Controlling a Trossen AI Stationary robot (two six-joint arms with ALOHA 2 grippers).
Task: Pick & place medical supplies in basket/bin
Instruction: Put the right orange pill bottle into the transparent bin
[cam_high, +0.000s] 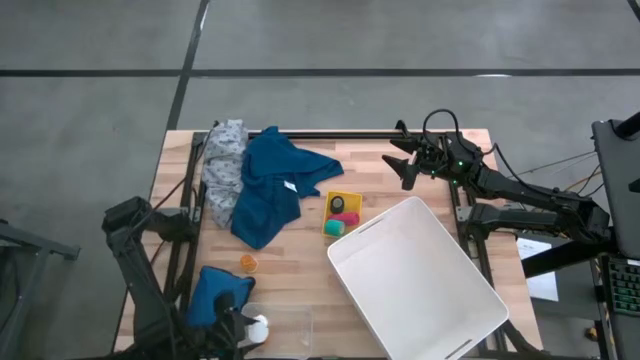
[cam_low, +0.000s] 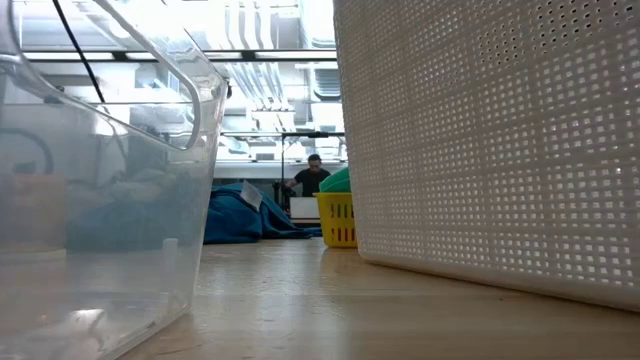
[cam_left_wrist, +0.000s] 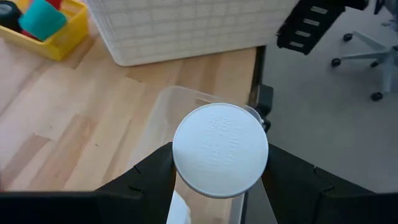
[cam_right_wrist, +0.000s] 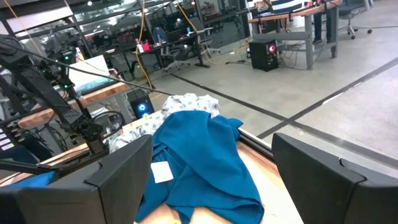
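My left gripper (cam_high: 247, 326) is at the table's near left edge, shut on a small white bottle (cam_left_wrist: 219, 149) whose round cap faces the wrist camera. Below it stands a clear plastic bin (cam_left_wrist: 186, 106). An orange pill bottle (cam_high: 247, 262) stands on the wood. A small yellow basket (cam_high: 342, 212) holds pink, teal and dark rolls. A blue cloth (cam_high: 275, 185) and a grey dotted cloth (cam_high: 225, 165) lie at the far left. My right gripper (cam_high: 405, 162) hangs open at the far right, pointing at the blue cloth (cam_right_wrist: 199, 162). My left gripper pinches the white bottle between its two fingers, one finger (cam_left_wrist: 152, 171) on each side of the body just under the cap's rim (cam_left_wrist: 180, 165). The fingers slant down from the table's left. The bottle is lifted clear, over the clear bin.
A large white perforated basket (cam_high: 415, 280) fills the table's near right; in the low view its wall (cam_low: 490, 150) rises on the right, opposite the clear bin (cam_low: 100, 200). A blue padded pouch (cam_high: 213, 290) lies beside my left arm. Bare wood lies mid-table.
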